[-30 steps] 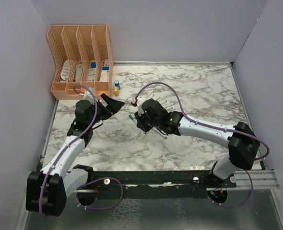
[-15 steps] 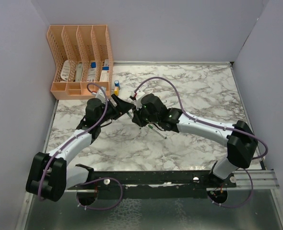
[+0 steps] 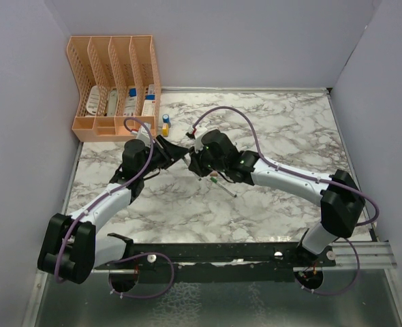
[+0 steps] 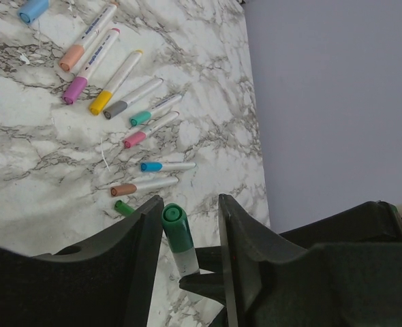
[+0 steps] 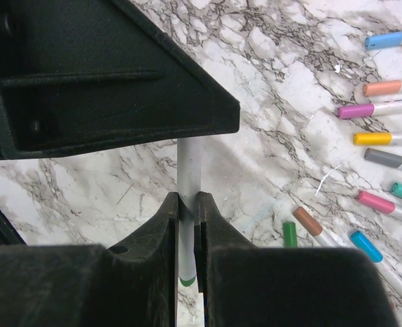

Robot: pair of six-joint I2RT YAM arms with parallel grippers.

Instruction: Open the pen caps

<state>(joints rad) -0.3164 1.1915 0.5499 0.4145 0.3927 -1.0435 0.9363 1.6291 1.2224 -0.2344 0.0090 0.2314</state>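
Observation:
My right gripper point(image 5: 186, 201) is shut on the white barrel of a pen point(image 5: 187, 170) and holds it above the marble table. The pen's green cap point(image 4: 177, 228) pokes up between the jaws of my left gripper point(image 4: 191, 204). The cap rests against the left finger, and a gap shows to the right finger, so this gripper is open. In the top view both grippers point(image 3: 177, 151) point(image 3: 199, 163) meet over the table's middle left. Several more pens with coloured pen caps point(image 4: 100, 103) lie in a row on the table. A green-capped pen lies beside them.
An orange file organizer point(image 3: 116, 82) stands at the back left. A small blue and yellow bottle point(image 3: 165, 124) stands just right of it. A thin pen point(image 3: 225, 187) lies on the marble below the right gripper. Grey walls close in the table on three sides.
My left arm has reached right to the right gripper, and its jaws have narrowed around the green cap. The right gripper has kept its grip on the barrel and shifted slightly left.

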